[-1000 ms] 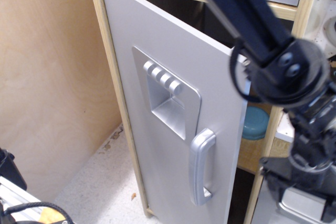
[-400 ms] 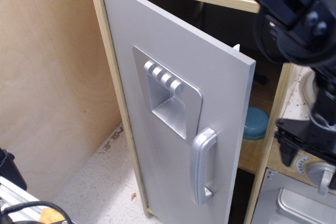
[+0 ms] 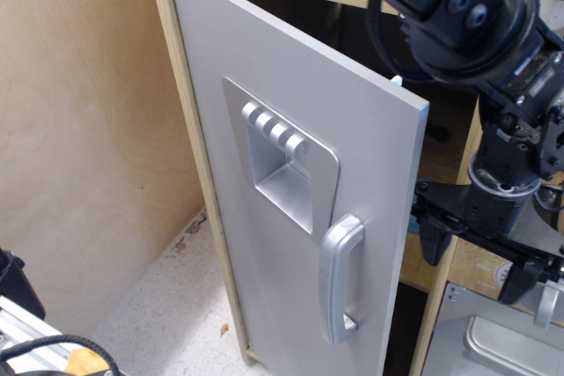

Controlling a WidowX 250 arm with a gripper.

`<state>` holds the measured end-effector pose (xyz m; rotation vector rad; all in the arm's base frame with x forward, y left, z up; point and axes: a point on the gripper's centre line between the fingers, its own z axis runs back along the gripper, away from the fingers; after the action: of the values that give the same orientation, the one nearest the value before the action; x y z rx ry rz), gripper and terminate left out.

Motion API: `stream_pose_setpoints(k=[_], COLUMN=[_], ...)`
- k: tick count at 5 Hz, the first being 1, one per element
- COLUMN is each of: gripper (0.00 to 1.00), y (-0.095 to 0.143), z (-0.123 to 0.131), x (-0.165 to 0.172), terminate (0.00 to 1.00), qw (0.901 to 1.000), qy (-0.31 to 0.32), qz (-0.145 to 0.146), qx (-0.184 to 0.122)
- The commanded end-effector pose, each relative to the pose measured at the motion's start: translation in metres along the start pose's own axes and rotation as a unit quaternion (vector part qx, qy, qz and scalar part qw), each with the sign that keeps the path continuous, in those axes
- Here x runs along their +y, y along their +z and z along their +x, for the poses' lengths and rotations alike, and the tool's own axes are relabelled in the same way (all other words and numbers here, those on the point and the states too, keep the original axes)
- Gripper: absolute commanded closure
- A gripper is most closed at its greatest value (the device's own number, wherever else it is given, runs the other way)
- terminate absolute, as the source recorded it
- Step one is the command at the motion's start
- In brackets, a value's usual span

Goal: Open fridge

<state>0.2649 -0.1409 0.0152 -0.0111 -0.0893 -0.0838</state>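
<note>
Fridge (image 3: 264, 129) door ajar w/ silver handle (image 3: 339, 277) & recessed dispenser panel (image 3: 280, 165) facing out, robot hand (image 3: 476, 257) w/ fingers spread, holding nothing, just right of door edge, above oven door (image 3: 493, 345).

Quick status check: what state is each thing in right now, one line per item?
Fridge door: swung partly open, hinged on its left.
Door handle: free, nothing touching it.
Gripper: open, fingers spread, holding nothing, right of the door edge.
Teal bowl: on a shelf inside, mostly hidden.
Oven door: looks shut.
</note>
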Motion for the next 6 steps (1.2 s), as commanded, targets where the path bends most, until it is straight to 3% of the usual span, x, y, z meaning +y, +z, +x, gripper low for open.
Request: stream_pose_setpoints(k=[1,3,4,6], gripper=[0.00,0.00,0.00,0.00], y=[0.029,0.026,0.028,0.060], z=[-0.009,-0.009,-0.010,-0.018], x=[0.021,0.041,0.073,0.105], terminate=[0.00,0.00,0.00,0.00], qw=[0.9998,0.9992,0.9995,0.9978], qy=[0.005,0.024,0.020,0.045], qz=[0.015,0.025,0.022,0.047], qx=[-0.016,-0.018,-0.005,-0.011])
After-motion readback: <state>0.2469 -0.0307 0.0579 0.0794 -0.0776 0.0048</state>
